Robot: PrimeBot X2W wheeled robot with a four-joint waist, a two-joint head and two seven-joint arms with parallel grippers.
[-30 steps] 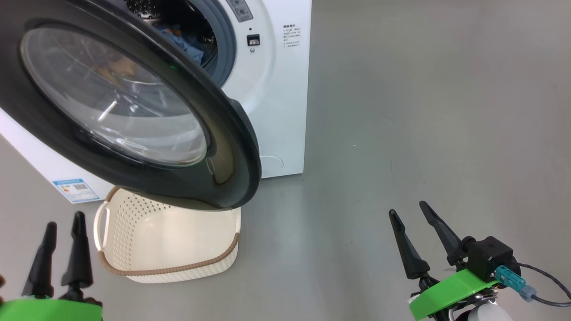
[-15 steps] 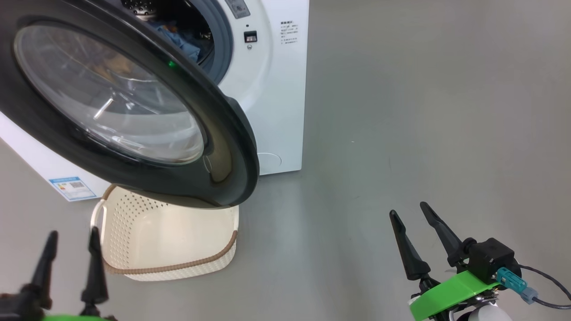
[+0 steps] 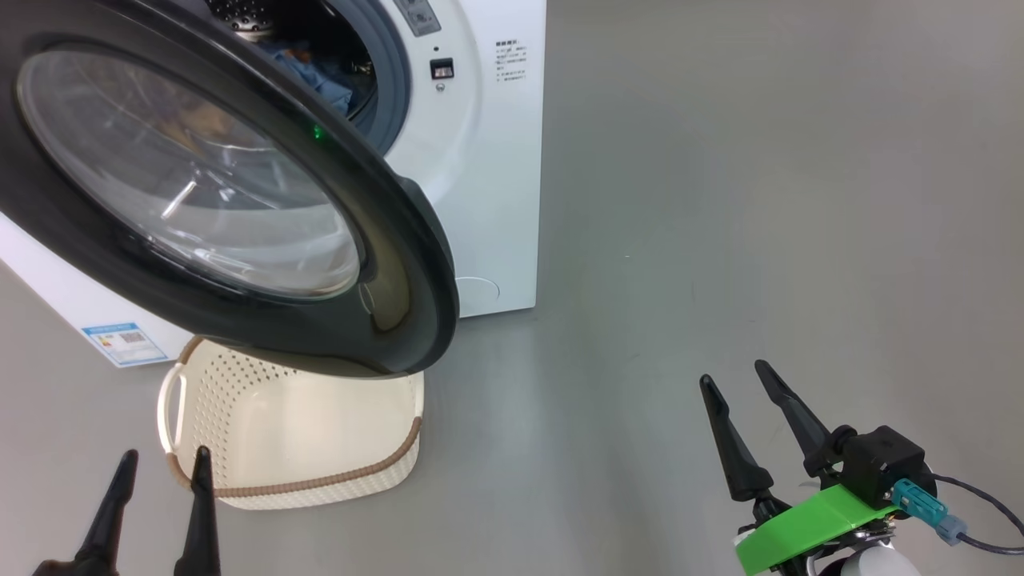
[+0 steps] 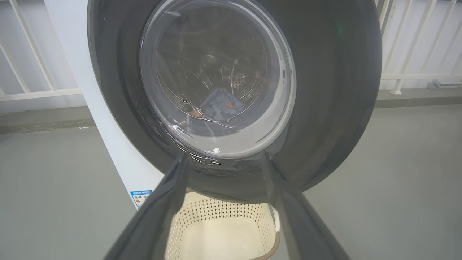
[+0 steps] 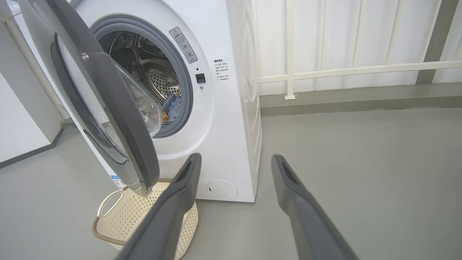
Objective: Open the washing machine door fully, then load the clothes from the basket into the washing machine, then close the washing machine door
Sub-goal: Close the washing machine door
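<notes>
Clothes (image 3: pixel 328 84) lie behind the washing machine door (image 3: pixel 404 264), so we hold left gripper (image 3: pixel 164 458) and right gripper (image 3: pixel 733 374) open, empty, seemingly ready to shut it.

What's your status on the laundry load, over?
Both open, empty: left gripper, right gripper. Load done: clothes in washing machine, basket bare. Pending: door half open, overhanging basket.
</notes>
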